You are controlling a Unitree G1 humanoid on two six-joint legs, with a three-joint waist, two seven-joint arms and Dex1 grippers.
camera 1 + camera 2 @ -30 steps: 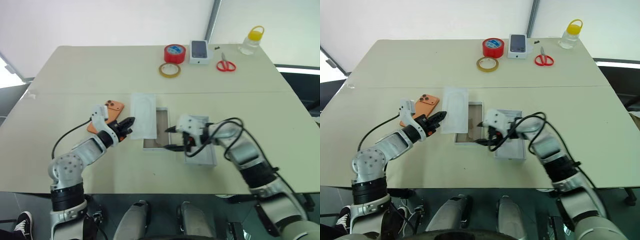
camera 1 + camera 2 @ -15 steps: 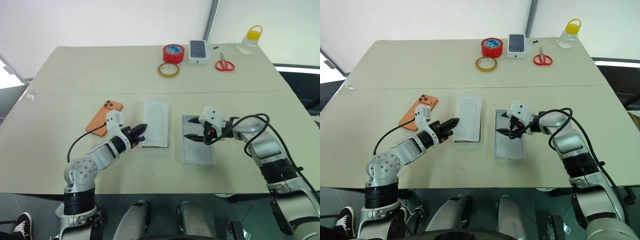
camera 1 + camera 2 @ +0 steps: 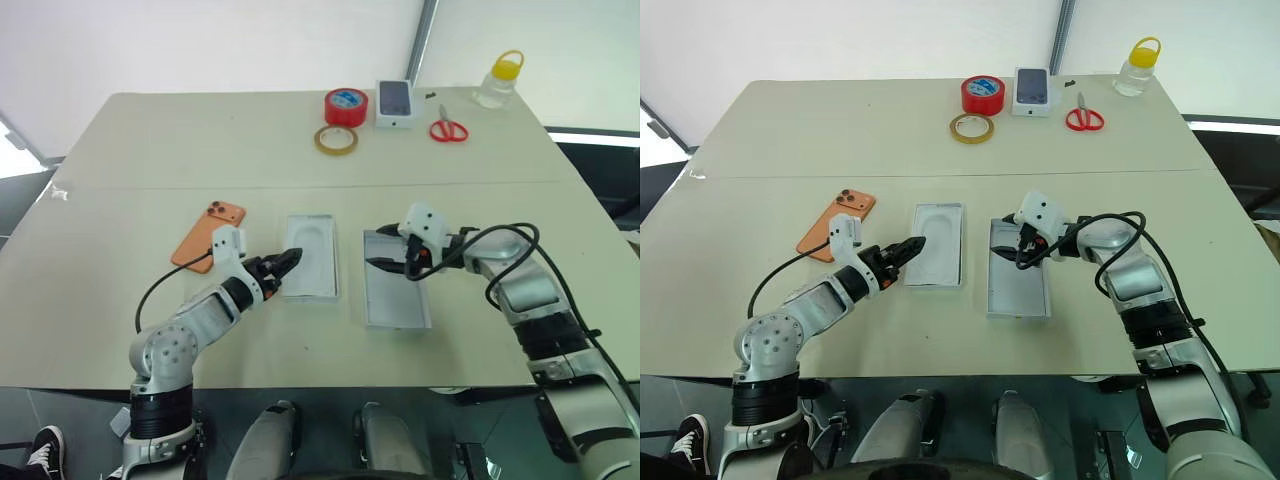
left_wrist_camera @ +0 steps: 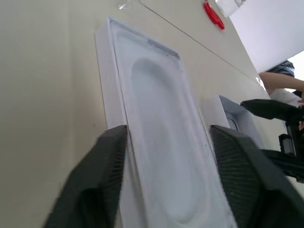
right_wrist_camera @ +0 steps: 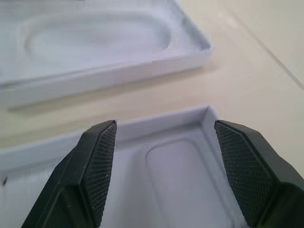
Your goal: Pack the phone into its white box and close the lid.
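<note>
Head views give us the phone (image 3: 209,233) on the bench (image 3: 150,150); left claw (image 4: 164,156) gapes wide astride the white box (image 4: 156,123), right claw (image 5: 164,166) likewise over the lid (image 5: 156,171), both empty.

Phone (image 3: 208,233) orange w/ dark lenses. Box (image 3: 311,269) white, card on top w/ oval outline. Lid (image 3: 396,294) white, greyish inside. Table (image 3: 200,140) beige. Tape: 1 red (image 3: 346,105), 1 yellowish (image 3: 339,140). Scissors (image 3: 450,128) red. Bottle (image 3: 501,80) clear, yellow cap. Fingers (image 4: 102,180) black.

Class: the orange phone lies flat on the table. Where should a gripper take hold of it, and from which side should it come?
Grip the phone across its two long edges near the middle, coming from above. It lies flat, camera side up, with bare table around it, so probably only its thin edges offer purchase.
</note>
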